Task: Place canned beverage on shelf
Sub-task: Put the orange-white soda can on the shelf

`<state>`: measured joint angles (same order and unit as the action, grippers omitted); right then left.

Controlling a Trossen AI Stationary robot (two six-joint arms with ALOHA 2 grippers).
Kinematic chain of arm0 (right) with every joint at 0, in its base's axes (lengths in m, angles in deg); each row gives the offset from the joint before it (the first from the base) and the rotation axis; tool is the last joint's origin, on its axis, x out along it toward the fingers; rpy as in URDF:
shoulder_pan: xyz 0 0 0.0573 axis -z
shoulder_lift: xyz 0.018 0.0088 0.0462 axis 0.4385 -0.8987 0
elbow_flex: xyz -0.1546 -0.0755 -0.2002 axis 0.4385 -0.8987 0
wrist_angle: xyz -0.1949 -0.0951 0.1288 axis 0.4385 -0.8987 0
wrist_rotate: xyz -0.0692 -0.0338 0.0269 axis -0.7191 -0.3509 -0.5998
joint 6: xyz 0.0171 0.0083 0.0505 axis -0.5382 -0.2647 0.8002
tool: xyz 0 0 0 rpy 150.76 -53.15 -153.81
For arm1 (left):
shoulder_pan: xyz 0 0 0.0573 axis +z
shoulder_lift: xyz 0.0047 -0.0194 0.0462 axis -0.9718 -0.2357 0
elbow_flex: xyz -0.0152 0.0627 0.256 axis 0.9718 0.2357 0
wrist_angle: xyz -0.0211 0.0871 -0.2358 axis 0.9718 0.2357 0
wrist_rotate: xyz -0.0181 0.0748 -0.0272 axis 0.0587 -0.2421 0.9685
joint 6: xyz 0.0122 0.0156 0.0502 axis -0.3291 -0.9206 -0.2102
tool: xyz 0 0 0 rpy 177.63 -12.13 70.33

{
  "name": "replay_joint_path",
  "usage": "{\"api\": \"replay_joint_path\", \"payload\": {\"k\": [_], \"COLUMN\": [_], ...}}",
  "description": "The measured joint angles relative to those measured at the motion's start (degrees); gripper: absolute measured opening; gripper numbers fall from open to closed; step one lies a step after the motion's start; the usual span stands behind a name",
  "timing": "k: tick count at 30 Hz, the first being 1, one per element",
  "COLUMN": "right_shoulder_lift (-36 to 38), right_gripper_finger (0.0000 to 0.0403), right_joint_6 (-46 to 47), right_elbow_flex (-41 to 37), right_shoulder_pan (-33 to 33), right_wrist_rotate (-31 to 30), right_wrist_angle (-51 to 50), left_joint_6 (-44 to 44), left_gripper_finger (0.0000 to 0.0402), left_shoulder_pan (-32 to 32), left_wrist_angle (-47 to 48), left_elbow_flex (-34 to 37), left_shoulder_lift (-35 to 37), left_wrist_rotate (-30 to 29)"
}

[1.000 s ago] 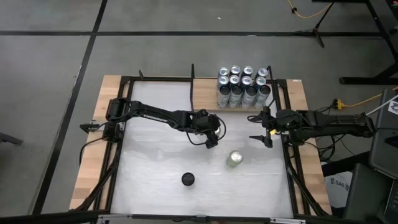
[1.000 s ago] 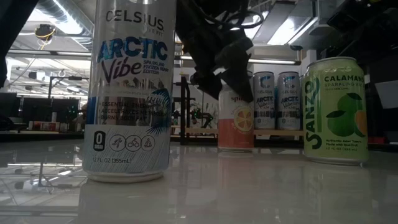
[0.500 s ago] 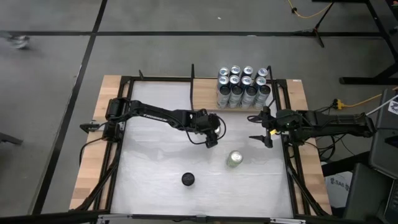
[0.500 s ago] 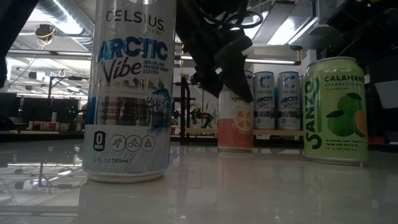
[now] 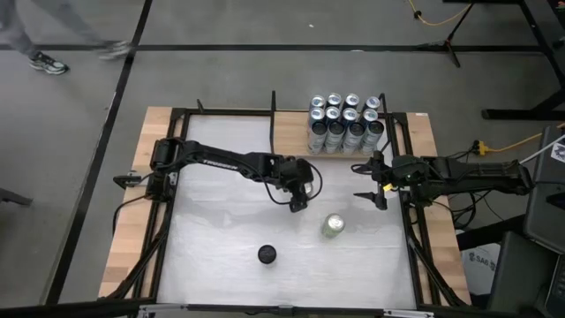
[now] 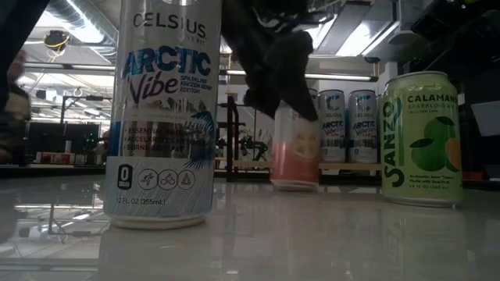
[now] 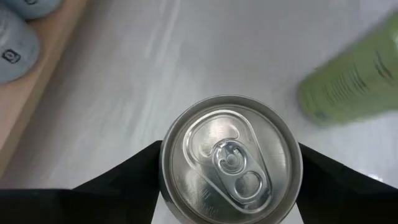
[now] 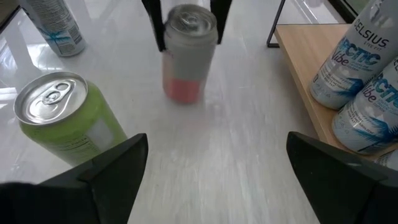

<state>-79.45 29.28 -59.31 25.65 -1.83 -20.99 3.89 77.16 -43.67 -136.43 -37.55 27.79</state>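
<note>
Changes since the earlier pictures:

- Left gripper point(image 5: 301, 196): one second back its fingers stood wide around the pink-and-white can point(image 6: 295, 153); they have since closed against the can's sides, one dark finger point(image 7: 134, 174) pressed on each flank in the left wrist view.
- Pink-and-white can: formerly sharp and upright in the low view; now motion-blurred, its base tilted slightly off the white tabletop point(image 5: 221, 238).
- Person point(image 5: 35, 40): newly arrived, walking the grey floor beyond the table's far left corner; a blurred figure also at the low view's left edge.
</note>
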Motion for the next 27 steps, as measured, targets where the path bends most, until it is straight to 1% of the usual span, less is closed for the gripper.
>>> {"api": "replay_joint_path", "payload": {"k": [8,10,14,18,27], "right_shoulder_lift": [0.0,0.0,0.0,0.0,0.0], "right_gripper_finger": [0.0372,0.0372,0.0372,0.0372,0.0372], "right_joint_6": [0.0,0.0,0.0,0.0,0.0], "right_elbow_flex": [0.0,0.0,0.0,0.0,0.0], "right_shoulder_pan": [0.0,0.0,0.0,0.0,0.0], "right_wrist_rotate": [0.0,0.0,0.0,0.0,0.0], "right_wrist_angle": [0.0,0.0,0.0,0.0,-0.2], "left_joint_6": [-7.9,-9.9,-11.0,-14.3,-20.1], "left_gripper_finger": [0.0275,0.0275,0.0275,0.0276,0.0276], "left_shoulder_pan": [0.8,1.4,2.9,4.5,9.1], "left_wrist_angle": [11.1,12.2,15.2,16.8,24.3], "left_elbow_flex": [-12.0,-14.7,-19.3,-22.8,-29.6], "left_shoulder_lift": [0.0,0.0,0.0,0.0,0.0], "left_wrist_rotate": [-0.5,-0.5,-0.4,-0.6,0.1]}}
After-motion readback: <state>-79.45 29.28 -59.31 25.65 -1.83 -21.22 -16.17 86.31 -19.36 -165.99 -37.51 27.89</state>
